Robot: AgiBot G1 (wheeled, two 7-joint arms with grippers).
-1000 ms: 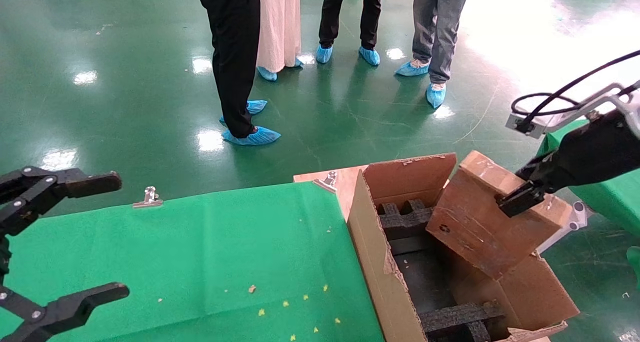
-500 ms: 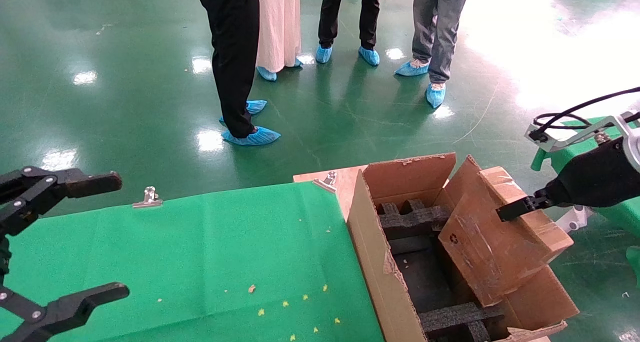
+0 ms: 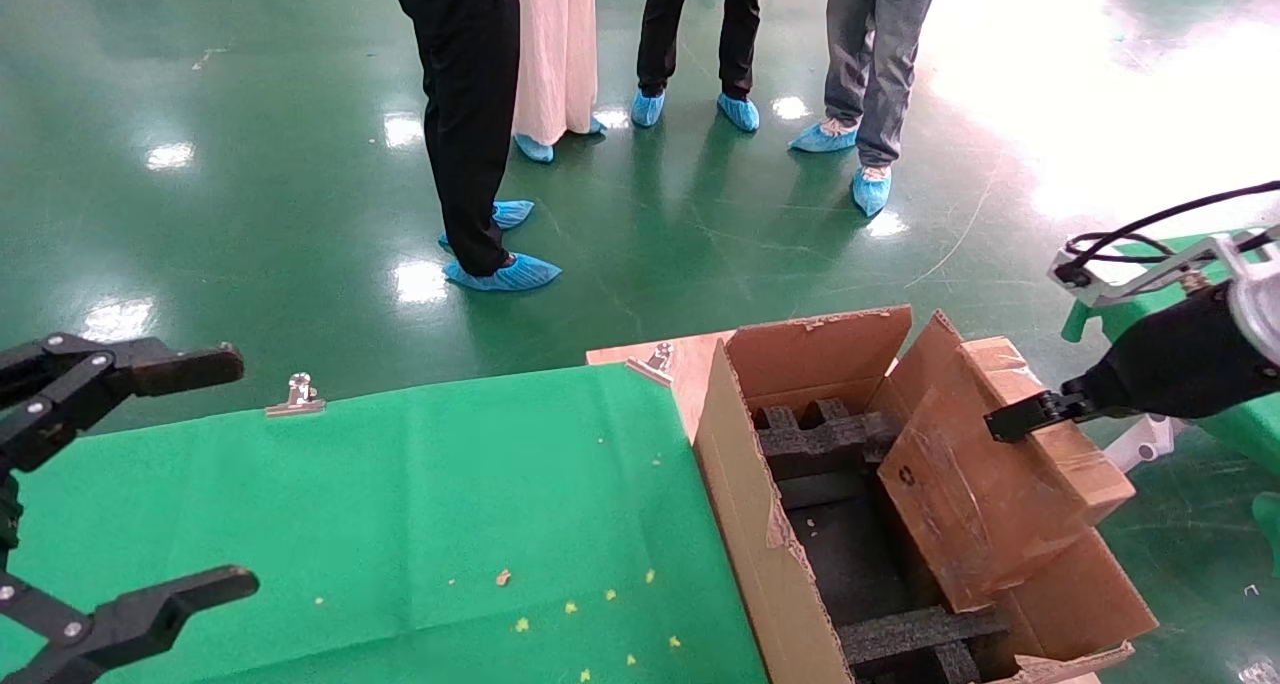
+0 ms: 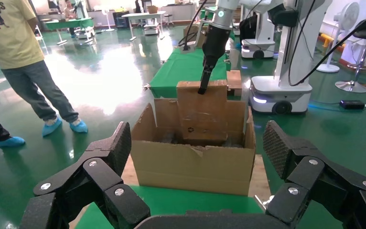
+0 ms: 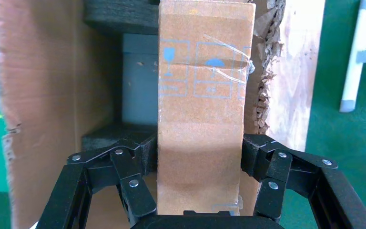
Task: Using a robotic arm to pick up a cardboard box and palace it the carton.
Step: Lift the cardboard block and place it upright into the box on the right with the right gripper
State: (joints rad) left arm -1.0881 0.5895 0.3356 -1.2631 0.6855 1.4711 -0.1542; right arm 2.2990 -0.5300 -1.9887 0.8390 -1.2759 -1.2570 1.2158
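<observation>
The small brown cardboard box (image 3: 985, 499) stands tilted on edge with its lower end inside the large carton (image 3: 740, 504), leaning toward the carton's right wall. My right gripper (image 3: 1010, 419) is shut on the box's upper end. In the right wrist view the box (image 5: 202, 119) sits between both fingers (image 5: 145, 155), above the black foam blocks (image 5: 119, 16). My left gripper (image 3: 235, 474) is open and empty, parked at the far left over the green cloth. The left wrist view shows the carton (image 4: 190, 167), the box (image 4: 202, 112) and the right gripper (image 4: 202, 88) beyond it.
The table's green cloth (image 3: 430, 494) is held by metal clips (image 3: 297, 396). Several people (image 3: 470, 114) stand on the glossy green floor beyond the table. Another green table (image 3: 1240, 424) lies at the right. A white robot base (image 4: 276, 93) stands behind the carton.
The right gripper has lowered the cardboard box deeper into the carton and turned it more upright. The left arm has not moved.
</observation>
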